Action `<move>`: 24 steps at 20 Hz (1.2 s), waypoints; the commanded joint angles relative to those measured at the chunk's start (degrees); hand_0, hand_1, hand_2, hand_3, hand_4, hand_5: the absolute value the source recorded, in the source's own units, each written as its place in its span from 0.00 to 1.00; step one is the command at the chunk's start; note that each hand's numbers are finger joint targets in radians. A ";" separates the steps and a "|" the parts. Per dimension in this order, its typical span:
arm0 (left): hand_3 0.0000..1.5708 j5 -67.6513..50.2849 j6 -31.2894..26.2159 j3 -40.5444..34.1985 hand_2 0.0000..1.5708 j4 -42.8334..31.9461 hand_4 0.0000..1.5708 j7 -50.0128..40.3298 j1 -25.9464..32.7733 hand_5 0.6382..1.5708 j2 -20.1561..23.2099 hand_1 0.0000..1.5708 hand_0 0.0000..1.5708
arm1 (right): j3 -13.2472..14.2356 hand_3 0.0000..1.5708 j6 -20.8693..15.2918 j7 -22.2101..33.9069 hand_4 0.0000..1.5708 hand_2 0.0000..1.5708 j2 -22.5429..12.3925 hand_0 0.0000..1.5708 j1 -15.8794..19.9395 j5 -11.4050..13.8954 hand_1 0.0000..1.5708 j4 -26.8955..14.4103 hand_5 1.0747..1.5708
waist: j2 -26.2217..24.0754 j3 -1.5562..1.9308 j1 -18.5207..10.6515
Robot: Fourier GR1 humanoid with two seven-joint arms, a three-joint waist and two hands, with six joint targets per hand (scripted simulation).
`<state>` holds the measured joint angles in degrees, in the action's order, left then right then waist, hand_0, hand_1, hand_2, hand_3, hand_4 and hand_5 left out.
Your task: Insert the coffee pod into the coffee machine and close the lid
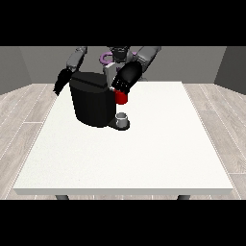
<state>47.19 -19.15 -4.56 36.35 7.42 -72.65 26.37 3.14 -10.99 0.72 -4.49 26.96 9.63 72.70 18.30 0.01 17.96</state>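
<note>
The black coffee machine (91,102) stands on the white table (144,153), left of centre towards the back. A red round coffee pod is beside its upper right side, with a small silver cup (123,119) on the base below it. The hand at the view's right (127,78) holds the red pod, against the machine's top right corner. The coffee pod shows below the hand. The machine's lid (89,80) looks raised. The hand at the view's left (61,82) hangs beside the machine's far left, fingers straight and pointing down.
The table reaches towards the camera as a wide white surface in front of the machine. Its right edge (206,129) and front edge (125,191) border a wooden floor. The robot's torso (117,55) is behind the machine.
</note>
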 commanded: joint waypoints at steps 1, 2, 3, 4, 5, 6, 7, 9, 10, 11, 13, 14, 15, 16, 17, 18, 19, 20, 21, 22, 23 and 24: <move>0.68 2.08 1.71 1.23 0.76 0.21 0.00 2.28 -0.04 1.00 1.48 0.74 0.74 | 1.04 0.00 0.33 1.72 0.00 0.00 -0.52 0.00 1.47 -0.90 0.00 -0.10 1.00 | 1.55 0.00 -0.41; 0.67 2.70 2.15 1.59 0.75 -1.23 0.00 1.25 2.37 1.00 0.72 0.74 0.74 | -0.95 0.00 0.14 2.04 0.00 0.00 0.38 0.00 -1.66 0.31 0.00 1.74 1.00 | -0.97 -0.01 0.84; 0.65 2.51 2.69 1.46 0.74 -0.62 0.00 1.27 1.58 1.00 -0.13 0.75 0.75 | 0.72 0.00 1.34 3.05 0.00 0.00 -0.93 0.00 0.72 -1.11 0.00 0.62 1.00 | -0.04 -0.01 -0.03; 0.64 1.34 0.90 -0.18 0.73 -2.03 0.00 3.93 -0.12 1.00 2.93 0.72 0.72 | -1.48 0.00 -0.23 2.04 0.00 0.00 0.64 0.00 0.17 0.79 0.00 2.57 1.00 | 1.84 -0.02 1.28; 0.63 1.34 1.18 0.00 0.72 -0.97 0.00 4.16 0.66 1.00 2.62 0.70 0.70 | 1.25 0.00 1.39 0.85 0.00 0.00 -2.52 0.00 0.68 -0.47 0.00 0.95 1.00 | 1.31 0.00 -0.36; 0.65 1.18 3.16 -0.06 0.72 -0.96 0.00 1.30 0.83 1.00 -1.16 0.71 0.71 | -0.24 0.00 -1.60 -0.35 0.00 0.00 0.65 0.00 -0.03 1.00 0.00 0.16 1.00 | 1.64 0.00 -0.47; 0.63 1.17 3.41 -0.29 0.72 -0.89 0.00 4.66 1.53 1.00 1.03 0.71 0.71 | 1.12 0.00 -0.98 1.10 0.03 0.00 -0.50 0.00 0.52 -0.11 0.00 0.91 1.00 | 2.14 -0.01 -0.65; 0.62 0.88 3.79 -0.43 0.71 0.12 0.00 2.19 -0.28 1.00 -1.40 0.71 0.71 | 1.58 0.00 -1.88 -1.42 0.03 0.00 0.03 0.00 1.80 0.05 0.00 -1.40 1.00 | 2.54 0.01 -1.81; 0.61 0.98 5.73 -0.95 0.72 -0.29 0.00 3.20 0.65 1.00 -0.96 0.72 0.72 | 0.88 0.00 0.12 -1.00 0.05 0.00 -0.43 0.00 0.86 -0.69 0.00 0.29 1.00 | 2.55 0.00 -0.08; 0.61 0.46 4.64 -1.70 0.73 -0.15 0.00 3.24 -1.36 1.00 0.21 0.73 0.73 | 2.04 0.00 0.90 -0.02 0.00 0.00 -1.59 0.00 2.18 -1.48 0.00 -0.43 1.00 | 3.17 0.00 0.25; 0.61 0.86 5.94 -2.13 0.77 -1.38 0.00 6.17 -0.42 1.00 2.26 0.79 0.79 | -0.57 0.00 -0.58 2.32 0.06 0.00 -0.31 0.00 1.73 0.84 0.00 2.40 1.00 | 3.48 -0.04 1.28; 0.60 0.94 4.63 -1.42 0.76 0.26 0.00 2.84 -2.68 1.00 -0.11 0.78 0.78 | 0.76 0.00 -1.24 -0.10 0.07 0.00 -0.46 0.00 1.89 0.74 0.00 -1.43 1.00 | 2.55 0.01 -0.20; 0.61 1.14 5.51 -1.30 0.77 0.18 0.00 3.65 -1.68 1.00 -0.30 0.79 0.79 | 0.12 0.00 -1.26 -0.95 0.00 0.00 -0.11 0.00 0.69 1.09 0.00 -1.04 1.00 | 2.48 0.00 0.09; 0.62 0.57 5.48 -2.34 0.77 -1.49 0.00 6.35 -0.37 1.00 1.74 0.79 0.79 | 0.45 0.00 -0.08 2.93 0.05 0.00 -1.10 0.00 2.37 0.12 0.00 1.96 1.00 | 2.54 -0.03 1.06; 0.62 1.17 6.58 -1.70 0.75 -0.21 0.00 3.80 -1.30 1.00 -0.34 0.77 0.77 | 0.19 0.00 0.54 -1.64 0.05 0.00 -0.72 0.00 0.17 0.09 0.00 -0.67 1.00 | 3.53 0.01 1.42; 0.62 1.50 7.02 -1.69 0.77 -0.49 0.00 6.02 -1.48 1.00 1.07 0.78 0.78 | -0.36 0.00 -0.28 0.18 0.14 0.00 -0.46 0.00 2.55 0.88 0.00 0.47 1.00 | 4.86 -0.01 0.74; 0.62 1.38 5.19 -1.62 0.77 -0.61 0.00 5.28 -2.01 1.00 1.16 0.78 0.78 | 0.04 0.00 0.02 -0.88 0.09 0.00 -1.03 0.00 1.71 0.86 0.00 -0.56 1.00 | 4.01 0.00 0.65; 0.62 1.75 6.37 -2.11 0.79 -1.40 0.00 6.52 -1.55 1.00 2.92 0.81 0.81 | 0.00 0.00 1.25 2.42 0.14 0.00 -2.35 0.00 2.71 0.70 0.00 1.41 1.00 | 4.21 -0.02 1.91; 0.60 1.97 6.38 -0.74 0.77 0.69 0.00 5.21 -0.60 1.00 -0.40 0.80 0.80 | 1.39 0.00 -0.15 -1.80 0.07 0.00 -1.76 0.00 1.64 0.50 0.00 -2.38 1.00 | 3.10 0.02 -1.27; 0.56 2.39 6.43 -1.75 0.75 -0.17 0.00 6.96 -2.18 1.00 3.99 0.78 0.78 | 2.05 0.00 2.44 -0.68 0.12 0.00 -3.57 0.00 2.45 -1.10 0.00 -0.21 1.00 | 4.94 0.01 1.58; 0.54 3.37 8.54 -0.03 0.71 1.40 0.00 7.74 -1.08 1.00 1.30 0.73 0.73 | -0.17 0.00 -0.91 -3.63 0.10 0.00 -0.04 0.00 0.72 1.18 0.00 -1.15 1.00 | 4.98 0.01 0.02; 0.51 3.65 7.18 -0.46 0.68 0.13 0.00 7.47 -3.17 1.00 3.16 0.69 0.69 | 0.58 0.00 -1.98 0.49 0.10 0.00 -0.09 0.00 3.92 1.09 0.00 -0.33 1.00 | 5.91 0.00 0.94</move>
<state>49.43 -13.86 -5.51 36.77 14.19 -74.16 28.84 3.74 -11.20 0.04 -5.58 29.09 10.15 72.24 22.57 0.05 18.43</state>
